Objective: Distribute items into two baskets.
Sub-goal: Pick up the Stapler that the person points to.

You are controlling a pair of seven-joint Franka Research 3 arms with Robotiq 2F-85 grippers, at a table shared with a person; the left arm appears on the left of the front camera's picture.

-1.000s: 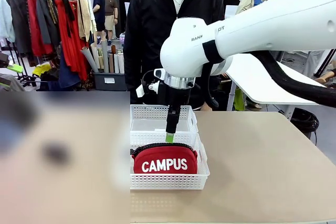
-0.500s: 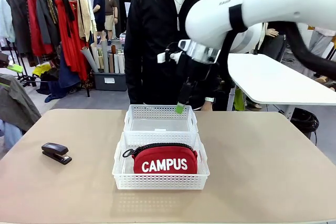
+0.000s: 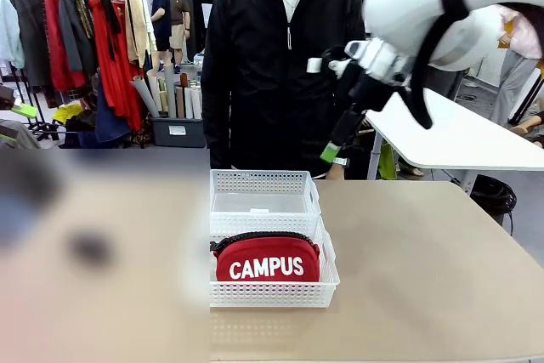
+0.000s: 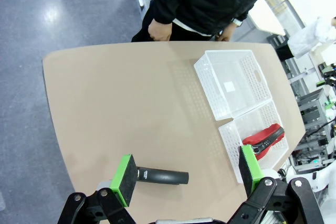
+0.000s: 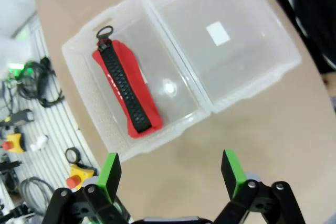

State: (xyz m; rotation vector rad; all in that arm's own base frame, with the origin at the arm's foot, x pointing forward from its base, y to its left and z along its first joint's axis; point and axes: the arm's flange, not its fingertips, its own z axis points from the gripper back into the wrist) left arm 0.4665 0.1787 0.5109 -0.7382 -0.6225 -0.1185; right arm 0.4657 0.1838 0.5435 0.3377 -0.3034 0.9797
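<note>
The table [image 4: 115, 108] is a smooth tan top with rounded corners, standing on a glossy grey-blue floor [image 4: 47, 9]. In the front view a person [image 3: 272, 57] in a black jacket stands at its far edge. Behind them a rack [image 3: 76, 40] of hanging clothes stands to the left and a white table [image 3: 450, 138] to the right.

The front view shows the pouch [image 3: 268, 263] side-on, red with white "CAMPUS" lettering, standing in the near basket [image 3: 272, 295]. The far basket [image 3: 259, 183] touches the near one rim to rim. The right gripper [image 3: 331, 150] hangs high in the air to the right of the baskets, one green pad showing.

From above, the right wrist view gives the pouch's black zip and ring pull running along its top. It also shows a white label [image 5: 218, 33] on the far basket's translucent floor. The right gripper [image 5: 170, 170] has its jaws wide apart over bare table, just beside the near basket.

The left wrist view shows the stapler [image 4: 160, 176], small, black and slim. It lies flat on bare table, well apart from the baskets. The left gripper [image 4: 186, 169] hovers high above it with jaws spread wide.

Both baskets are white plastic rectangles with lattice walls and flared rims.
</note>
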